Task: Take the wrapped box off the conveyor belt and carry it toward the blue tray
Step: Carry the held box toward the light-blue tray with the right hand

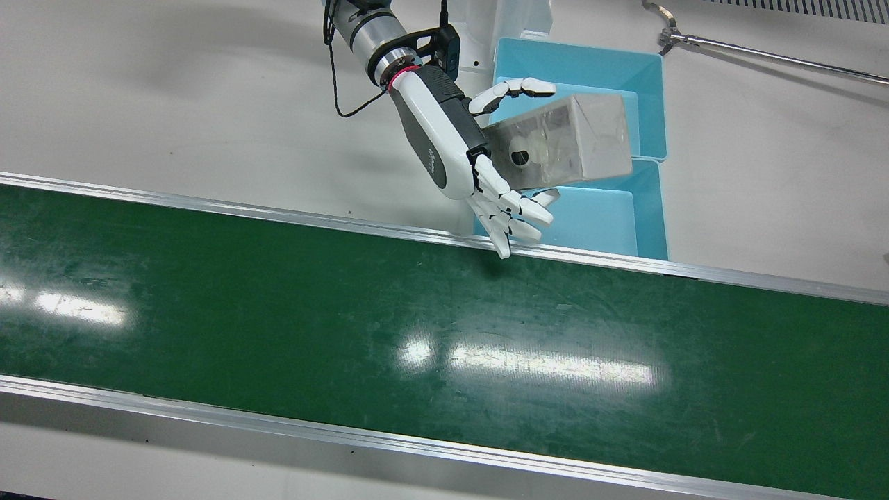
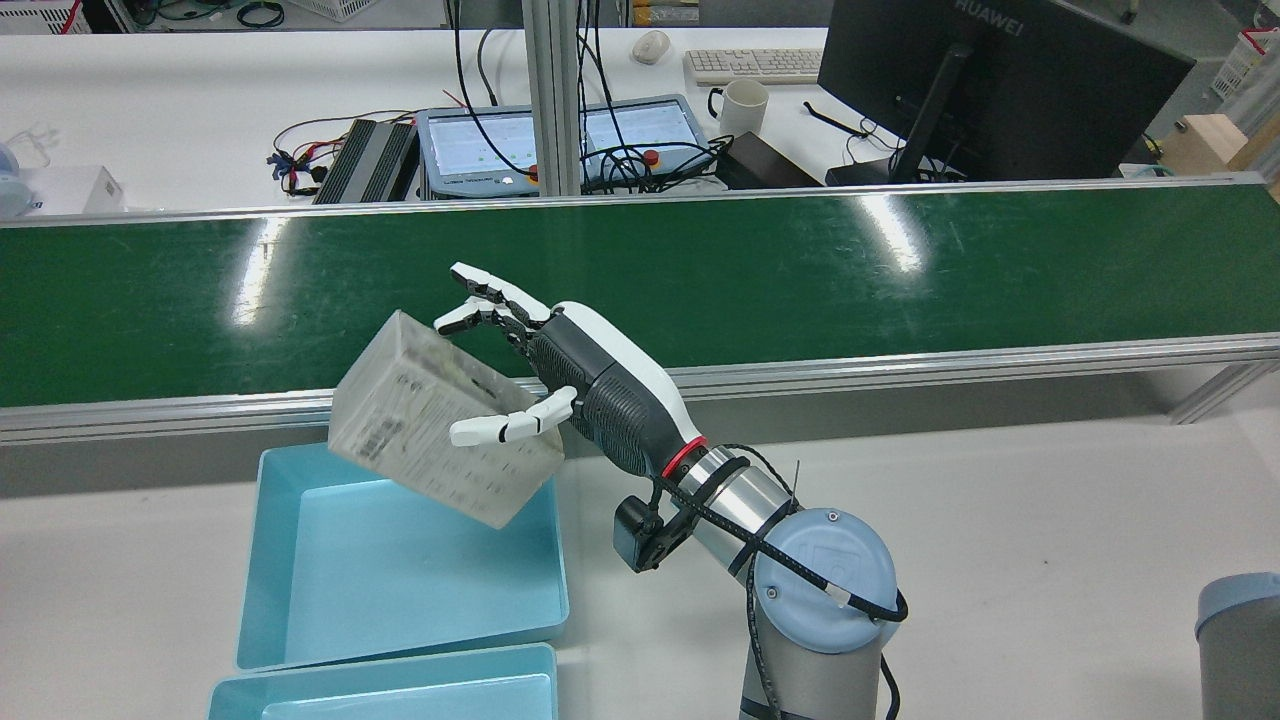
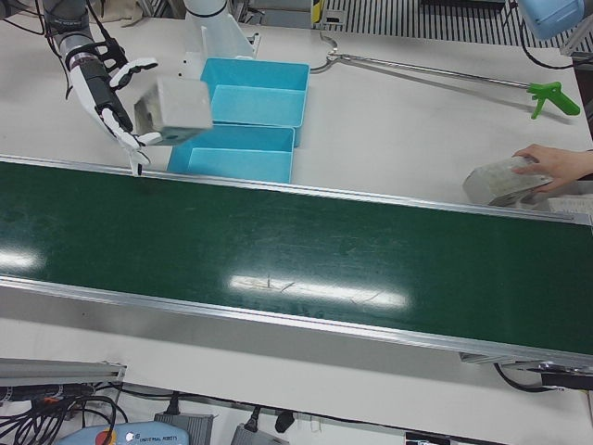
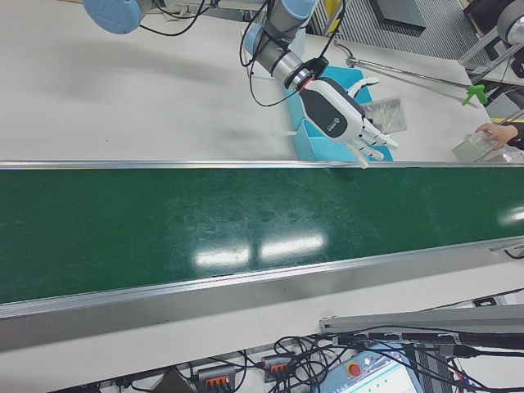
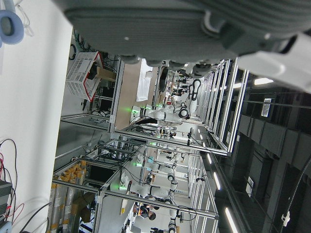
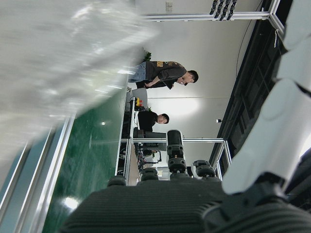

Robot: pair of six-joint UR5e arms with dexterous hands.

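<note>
Carrying step in hand: right hand (image 2: 560, 385) holds the wrapped box (image 2: 440, 432), fingers and thumb clamped on opposite faces, box tilted, clear of the conveyor belt (image 2: 800, 270), above the near blue tray (image 2: 300, 560). Next move likely calls for lowering and levelling. Forearm reaches left, palm toward box. Left hand is open and empty.
</note>
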